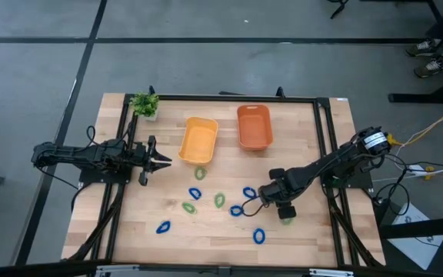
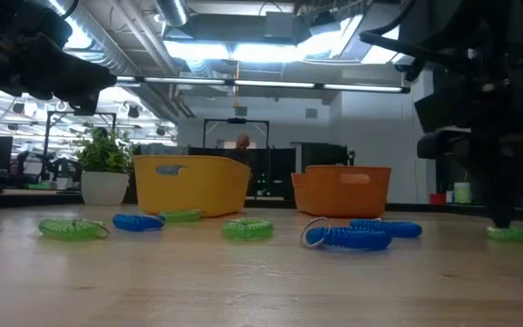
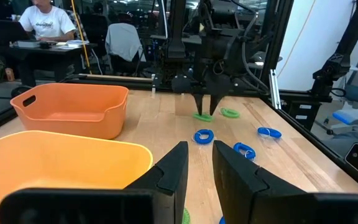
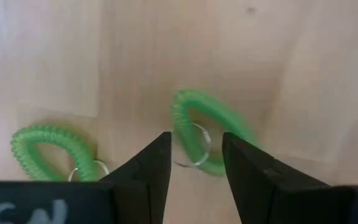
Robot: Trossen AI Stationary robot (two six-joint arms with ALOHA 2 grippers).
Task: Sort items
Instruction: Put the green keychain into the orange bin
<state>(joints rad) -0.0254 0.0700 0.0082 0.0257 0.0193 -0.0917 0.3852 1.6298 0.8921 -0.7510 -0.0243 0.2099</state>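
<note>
Green coiled plastic is what the right end effector (image 4: 194, 163) looks down on: a small oval ring (image 4: 205, 132) lying flat on the table (image 1: 306, 231), straight ahead of the two dark fingers and partly between their tips. Its long axis runs slantwise to the gap between the fingers, so the grasp probably needs a slight twist or a bite across the narrow side. The fingers stand partly apart and hold nothing. A second green ring (image 4: 47, 152) lies just beside it, with a thin metal loop on its coil.

From above, this pair sits near the table's right front, under the right arm, so the right arm is plainly the nearer one. The other rings, blue (image 1: 259, 235) and green (image 1: 219, 201), lie scattered across the middle of the pale wood. They look springy and light.

Over the table's left side, near the yellow bin (image 1: 198, 141), the left end effector (image 1: 162, 160) hangs empty, its fingers a little apart. An orange bin (image 1: 254, 127) stands beside it.
</note>
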